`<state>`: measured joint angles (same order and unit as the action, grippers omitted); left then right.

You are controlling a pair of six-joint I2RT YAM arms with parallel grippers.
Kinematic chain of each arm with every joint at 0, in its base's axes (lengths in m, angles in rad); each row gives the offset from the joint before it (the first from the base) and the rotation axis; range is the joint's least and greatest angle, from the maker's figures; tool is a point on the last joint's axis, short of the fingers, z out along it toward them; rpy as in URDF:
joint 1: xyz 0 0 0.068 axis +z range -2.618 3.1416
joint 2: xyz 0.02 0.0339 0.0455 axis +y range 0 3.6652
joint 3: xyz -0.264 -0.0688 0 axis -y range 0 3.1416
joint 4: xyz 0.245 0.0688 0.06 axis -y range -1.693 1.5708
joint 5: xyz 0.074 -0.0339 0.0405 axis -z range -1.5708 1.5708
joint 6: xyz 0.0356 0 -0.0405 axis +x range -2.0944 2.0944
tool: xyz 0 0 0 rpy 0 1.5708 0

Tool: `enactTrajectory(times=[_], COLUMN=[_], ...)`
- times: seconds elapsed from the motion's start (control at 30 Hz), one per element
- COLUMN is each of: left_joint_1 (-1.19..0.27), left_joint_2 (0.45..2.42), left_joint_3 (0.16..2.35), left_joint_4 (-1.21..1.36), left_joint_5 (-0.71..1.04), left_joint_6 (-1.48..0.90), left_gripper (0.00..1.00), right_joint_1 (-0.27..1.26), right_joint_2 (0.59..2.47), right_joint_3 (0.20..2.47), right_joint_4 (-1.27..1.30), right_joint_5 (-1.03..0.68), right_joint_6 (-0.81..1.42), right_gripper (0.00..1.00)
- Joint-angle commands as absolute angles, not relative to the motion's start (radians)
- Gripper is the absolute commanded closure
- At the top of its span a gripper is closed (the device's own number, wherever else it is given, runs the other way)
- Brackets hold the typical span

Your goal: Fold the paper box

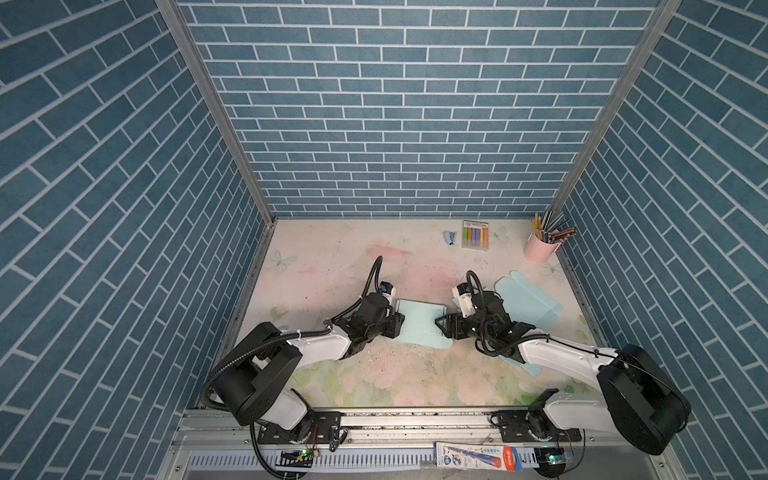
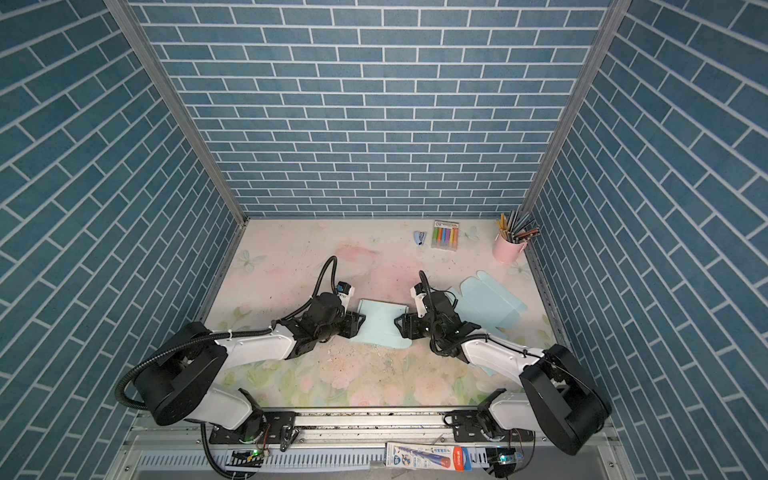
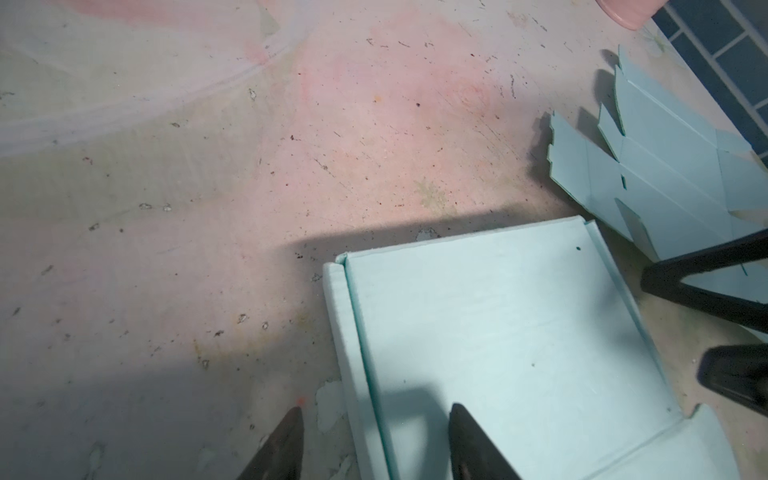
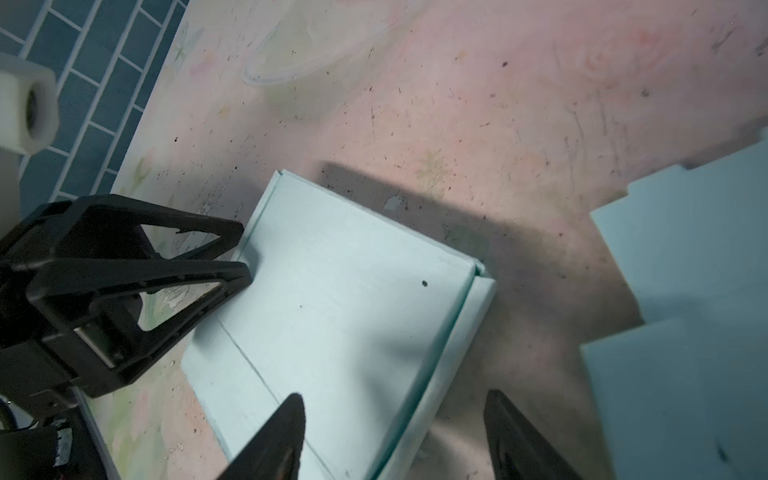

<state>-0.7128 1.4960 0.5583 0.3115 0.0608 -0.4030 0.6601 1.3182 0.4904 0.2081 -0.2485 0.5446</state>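
A pale blue paper box (image 1: 419, 324) (image 2: 380, 326) lies partly folded at mid-table, its two long side walls raised and a flap flat toward the front. My left gripper (image 1: 400, 323) (image 3: 376, 411) is open and straddles the box's left wall (image 3: 347, 353), one fingertip on the table side and one over the box floor (image 3: 498, 332). My right gripper (image 1: 440, 326) (image 4: 395, 397) is open too and straddles the right wall (image 4: 465, 332) of the box (image 4: 340, 299). No finger visibly presses either wall. The left gripper's fingers (image 4: 145, 266) show in the right wrist view.
Flat pale blue box blanks (image 1: 528, 301) (image 3: 665, 174) lie to the right of the box, another partly under the right arm (image 1: 528, 368). A pink cup of pencils (image 1: 538, 247), a marker pack (image 1: 475, 235) and a small blue stapler (image 1: 450, 237) stand at the back right.
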Motion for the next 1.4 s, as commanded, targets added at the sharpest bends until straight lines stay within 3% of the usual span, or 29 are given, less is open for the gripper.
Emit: enactTrajectory(times=[0.0, 0.57, 0.7, 0.83, 1.1, 1.23, 1.37], left_joint_1=[-0.708, -0.714, -0.713, -0.712, -0.712, -0.729, -0.762], left_joint_2=[1.491, 1.402, 1.394, 1.408, 1.33, 1.25, 1.182], left_joint_3=[0.535, 0.463, 0.462, 0.468, 0.474, 0.495, 0.505], left_joint_4=[0.325, 0.319, 0.297, 0.29, 0.237, 0.146, 0.043], left_joint_5=[0.078, 0.094, 0.08, 0.07, 0.024, -0.012, -0.048], left_joint_6=[-0.401, -0.449, -0.444, -0.443, -0.435, -0.414, -0.422], left_gripper=[0.47, 0.62, 0.65, 0.66, 0.59, 0.5, 0.47], right_joint_1=[0.657, 0.711, 0.716, 0.711, 0.704, 0.727, 0.784], right_joint_2=[1.366, 1.508, 1.492, 1.472, 1.381, 1.305, 1.251], right_joint_3=[0.498, 0.591, 0.579, 0.569, 0.577, 0.583, 0.599], right_joint_4=[0.284, 0.289, 0.287, 0.257, 0.153, 0.062, -0.035], right_joint_5=[-0.321, -0.321, -0.309, -0.273, -0.203, -0.141, -0.082], right_joint_6=[0.588, 0.515, 0.523, 0.513, 0.487, 0.47, 0.481], right_gripper=[0.32, 0.44, 0.44, 0.38, 0.23, 0.21, 0.21])
